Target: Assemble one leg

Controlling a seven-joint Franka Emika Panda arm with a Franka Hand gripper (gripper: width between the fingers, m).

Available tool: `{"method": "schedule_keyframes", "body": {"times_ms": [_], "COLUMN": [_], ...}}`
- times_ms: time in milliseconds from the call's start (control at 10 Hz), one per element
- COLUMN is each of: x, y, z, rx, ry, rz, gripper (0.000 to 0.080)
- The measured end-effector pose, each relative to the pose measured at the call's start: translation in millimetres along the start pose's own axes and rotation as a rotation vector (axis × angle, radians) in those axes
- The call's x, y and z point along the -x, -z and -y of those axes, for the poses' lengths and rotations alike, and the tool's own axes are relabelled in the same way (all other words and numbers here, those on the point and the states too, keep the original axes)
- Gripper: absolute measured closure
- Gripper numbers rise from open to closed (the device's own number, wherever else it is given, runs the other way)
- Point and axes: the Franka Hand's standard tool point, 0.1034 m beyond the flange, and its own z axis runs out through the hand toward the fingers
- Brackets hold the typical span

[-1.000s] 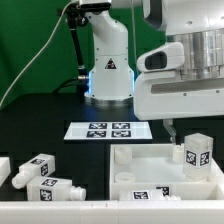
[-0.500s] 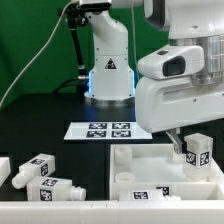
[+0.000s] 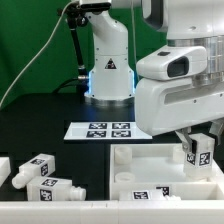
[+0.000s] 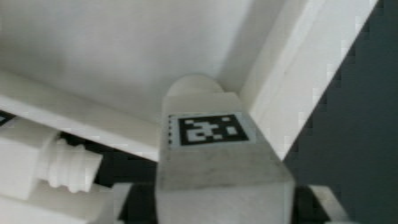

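A white leg (image 3: 199, 152) with a square tag stands upright in the near right corner of the white tabletop (image 3: 150, 160) in the exterior view. My gripper (image 3: 192, 141) has come down over its top. In the wrist view the leg (image 4: 214, 135) fills the middle, and my gripper (image 4: 222, 208) straddles it. A dark finger shows on each side of the leg, and the jaws are closing on it. The threaded end of another leg (image 4: 63, 168) lies beside it.
Two spare legs (image 3: 38, 168) (image 3: 57, 187) lie on the table at the exterior view's left, and a third (image 3: 140, 192) lies at the tabletop's front. The marker board (image 3: 105, 129) lies behind the tabletop, in front of the robot base (image 3: 108, 75).
My arm has barely moved, but my gripper has turned. The hand now covers the top of the standing leg. The leg itself has not moved.
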Motion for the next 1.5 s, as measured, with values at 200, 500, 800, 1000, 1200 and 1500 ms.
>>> {"method": "schedule_keyframes", "body": {"times_ms": [200,500,800,1000,1200,1500], "x": [0.1,0.2,-0.2,2.4,3.4,4.9], "y": [0.0,-0.2,-0.6,-0.9,-1.4,-1.7], "z": [-0.4,-1.1,-3.2,-2.4,-1.6,-2.9], "rx": [0.000,-0.002,-0.004,0.002,0.007,-0.022], "ry": [-0.009,-0.144,-0.501,-0.756,-1.027,-1.262], "rz": [0.000,-0.001,-0.008,-0.018,-0.022,0.003], "gripper": [0.0513,0.0513,0.0513,0.0512,0.0512,0.0512]}}
